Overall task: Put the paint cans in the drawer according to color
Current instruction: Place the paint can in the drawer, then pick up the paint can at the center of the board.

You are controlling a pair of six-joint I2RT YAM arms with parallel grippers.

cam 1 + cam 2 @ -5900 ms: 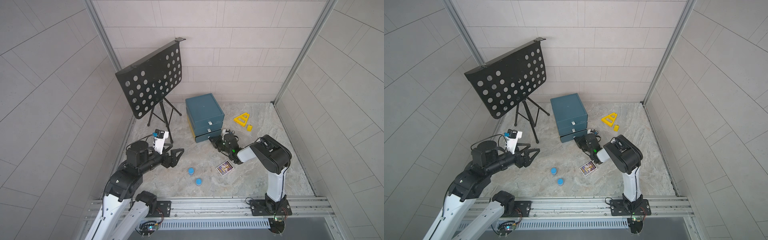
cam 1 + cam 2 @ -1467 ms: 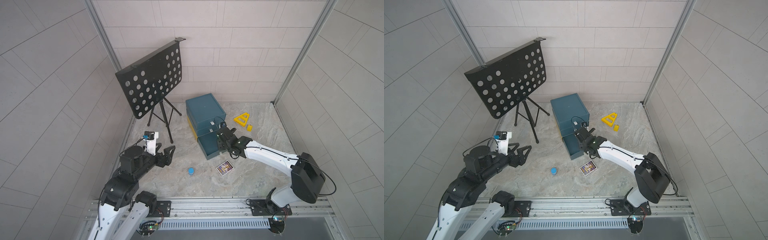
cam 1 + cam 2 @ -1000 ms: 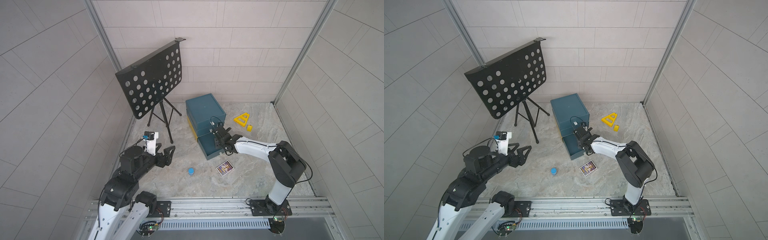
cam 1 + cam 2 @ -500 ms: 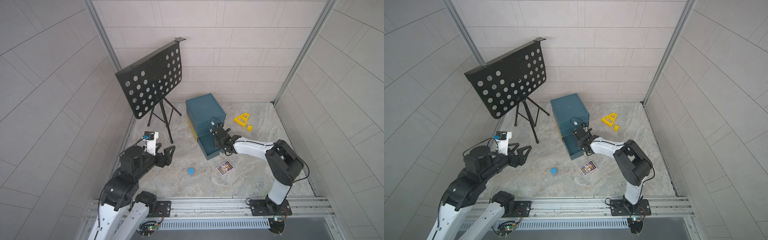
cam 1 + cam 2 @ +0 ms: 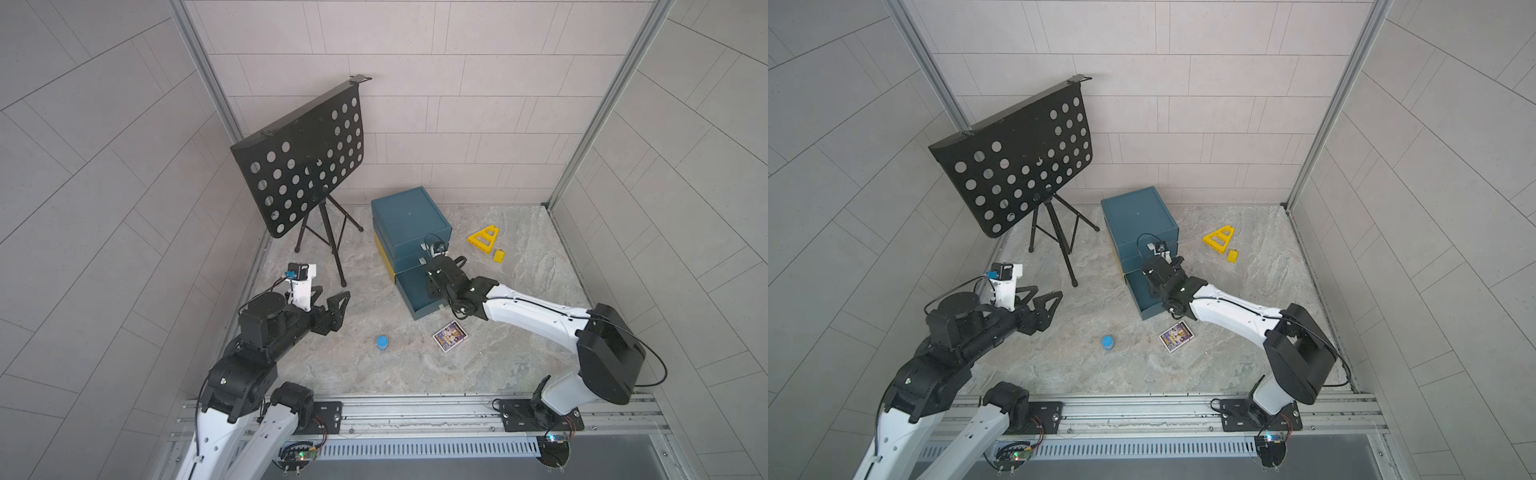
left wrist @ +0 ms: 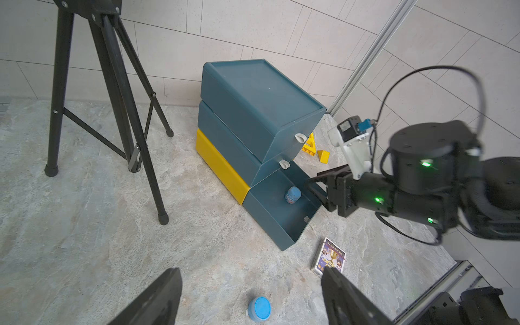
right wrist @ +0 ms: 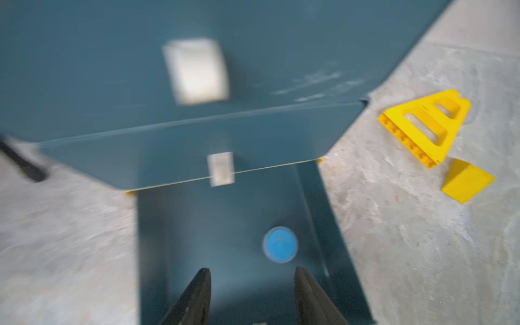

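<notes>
One squat blue-lidded jar [image 7: 280, 244] in smooth teal drawer [image 7: 197, 225] — left fingers [image 6: 159, 301], right fingers [image 7: 197, 301] apart.

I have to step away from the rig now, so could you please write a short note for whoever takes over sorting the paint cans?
Left gripper: open, empty, above the floor.
Right gripper: open, empty, over the open bottom drawer.
Done: one blue can stands inside that drawer.
Left: the second blue can stands on the floor near the card box; it probably belongs in the same drawer.
No yellow or orange cans in view; the two upper drawers are shut, contents hidden.
</notes>
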